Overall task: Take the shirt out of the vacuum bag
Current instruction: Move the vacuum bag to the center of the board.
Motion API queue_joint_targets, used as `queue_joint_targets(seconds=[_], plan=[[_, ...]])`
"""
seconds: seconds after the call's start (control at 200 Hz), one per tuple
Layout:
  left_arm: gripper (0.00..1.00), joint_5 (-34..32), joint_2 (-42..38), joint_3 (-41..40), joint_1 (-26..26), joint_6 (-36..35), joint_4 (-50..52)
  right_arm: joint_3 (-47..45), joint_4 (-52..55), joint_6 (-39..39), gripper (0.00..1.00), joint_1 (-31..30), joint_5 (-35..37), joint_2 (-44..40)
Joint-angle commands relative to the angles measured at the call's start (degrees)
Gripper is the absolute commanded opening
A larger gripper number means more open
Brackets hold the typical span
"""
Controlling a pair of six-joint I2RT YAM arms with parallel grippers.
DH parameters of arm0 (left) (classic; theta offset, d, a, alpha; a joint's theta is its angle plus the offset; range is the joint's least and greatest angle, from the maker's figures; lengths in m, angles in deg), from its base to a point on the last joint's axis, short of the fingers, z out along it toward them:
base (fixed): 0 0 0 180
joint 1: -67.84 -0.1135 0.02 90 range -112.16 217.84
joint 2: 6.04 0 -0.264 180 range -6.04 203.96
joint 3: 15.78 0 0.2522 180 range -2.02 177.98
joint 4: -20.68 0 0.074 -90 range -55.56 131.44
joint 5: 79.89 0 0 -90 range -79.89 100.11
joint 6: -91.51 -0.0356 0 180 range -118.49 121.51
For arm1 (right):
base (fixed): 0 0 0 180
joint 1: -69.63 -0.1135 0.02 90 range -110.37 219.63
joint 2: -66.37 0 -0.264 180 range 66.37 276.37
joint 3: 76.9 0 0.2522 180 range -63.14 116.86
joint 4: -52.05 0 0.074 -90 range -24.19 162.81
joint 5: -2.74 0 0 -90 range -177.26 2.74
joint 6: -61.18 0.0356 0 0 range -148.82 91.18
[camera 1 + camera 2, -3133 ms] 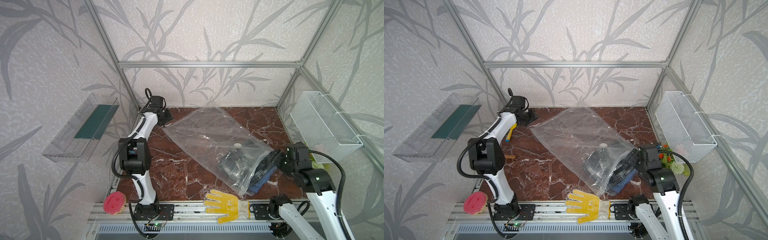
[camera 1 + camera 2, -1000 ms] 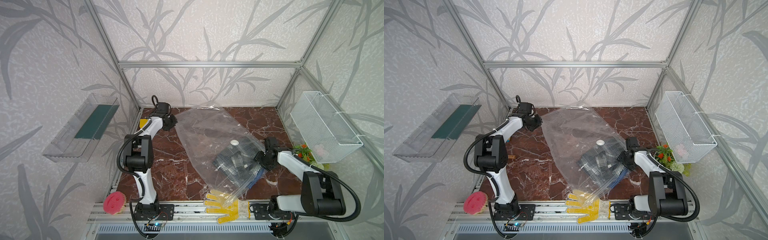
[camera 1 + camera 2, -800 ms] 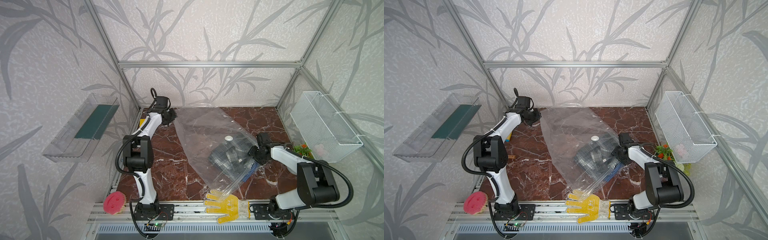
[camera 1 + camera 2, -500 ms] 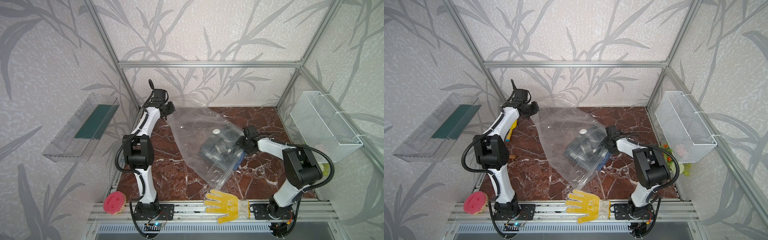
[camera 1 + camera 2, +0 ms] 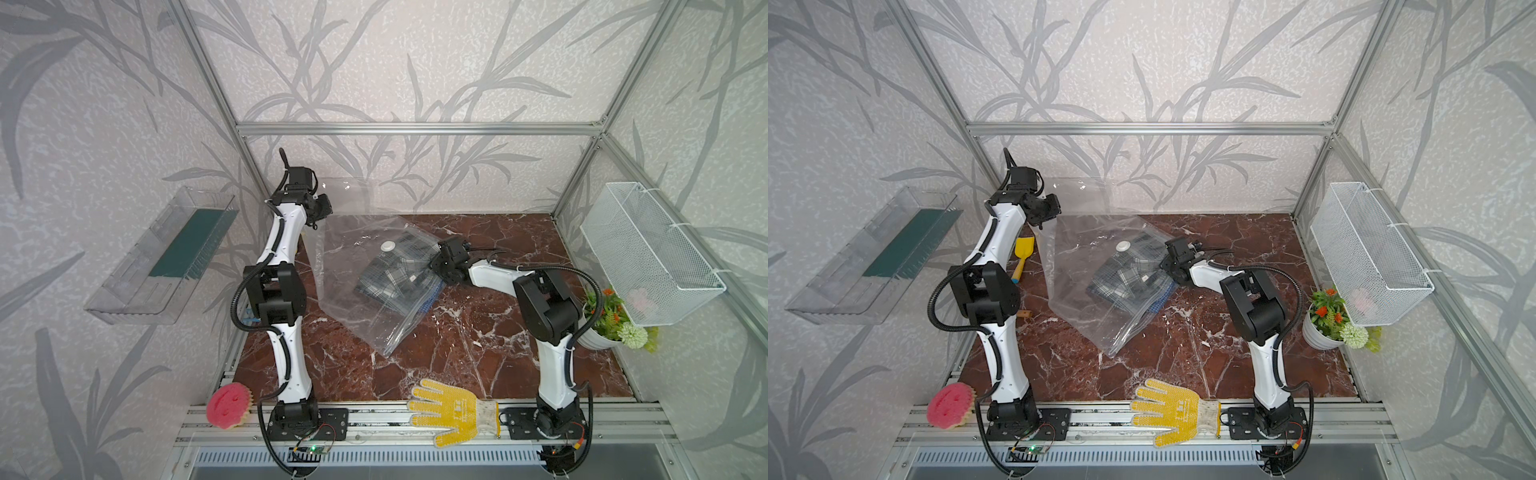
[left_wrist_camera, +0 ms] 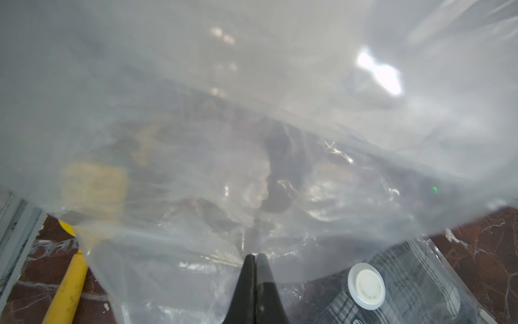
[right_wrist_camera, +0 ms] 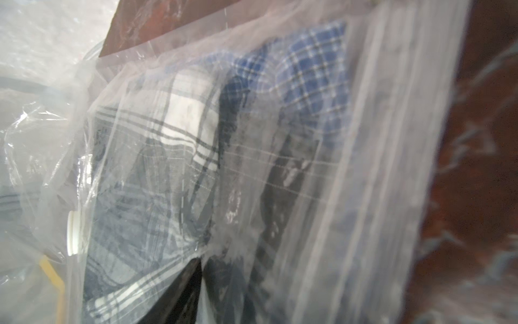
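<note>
I am pinching a raised corner of the vacuum bag (image 5: 345, 270) in my left claw (image 6: 255, 255). Its fingers are pressed fully together on the film, well apart from the round white valve (image 5: 388, 247) and higher than it. My right claw (image 5: 435, 268) is sitting near the valve, at the bag's edge on the far side of the shirt (image 5: 395, 278). Plastic is clouding its wrist view, so I cannot tell whether it has hold of anything. The shirt is lying inside the bag, bunched just beside the valve and partly under it.

I am judging the film light, limp and slippery, likely to slip from a shallow pinch. The shirt looks soft and light, and is best taken by a thick fold at the zip edge, through the plastic.

I am counting one bag, one valve and two claws. The cloth is showing two patterns, a grey plaid and a finer blue check, and I cannot tell whether that is one shirt or two garments.
</note>
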Motion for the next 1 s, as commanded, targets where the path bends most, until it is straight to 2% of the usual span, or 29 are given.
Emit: queue_joint_targets(seconds=[0.0, 0.085, 0.26, 0.325, 0.52, 0.675, 0.85, 0.995], plan=[[0.02, -0.49, -3.51, -0.58, -0.14, -2.73, 3.31, 1.5, 5.62, 3.08, 0.61, -1.32, -1.58, 5.54], [0.11, -1.54, -5.83, -2.91, -0.21, -2.51, 3.65, 3.7, 6.27, 3.31, 0.61, -1.91, -0.41, 6.7], [0.48, -1.26, -13.06, -9.43, 0.15, -1.85, 3.27, 9.86, 9.29, 3.16, 0.61, -2.72, -0.2, 10.03], [0.55, -0.98, -16.44, -11.37, 0.38, -2.51, 3.09, 11.74, 9.99, 2.96, 0.61, -3.08, 0.12, 11.04], [0.62, -0.7, -24.26, -12.16, 2.34, -5.71, 5.61, 14.87, 11.87, 3.86, 0.62, -3.1, 1.54, 12.18], [0.64, -0.83, -28.0, -15.74, 6.46, -7.88, 7.58, 16.53, 14.54, -0.14, 0.74, -2.43, 2.61, 9.73], [0.66, -2.02, -32.88, -25.54, 14.53, -9.94, 4.93, 16.39, 18.76, -9.2, 0.83, 0.08, 2.05, 3.62], [0.68, -1.69, -34.35, -31.73, 20.66, -10.54, 2.69, 10.66, 18.88, -18.57, 0.84, 4.56, -3.22, -5.01]])
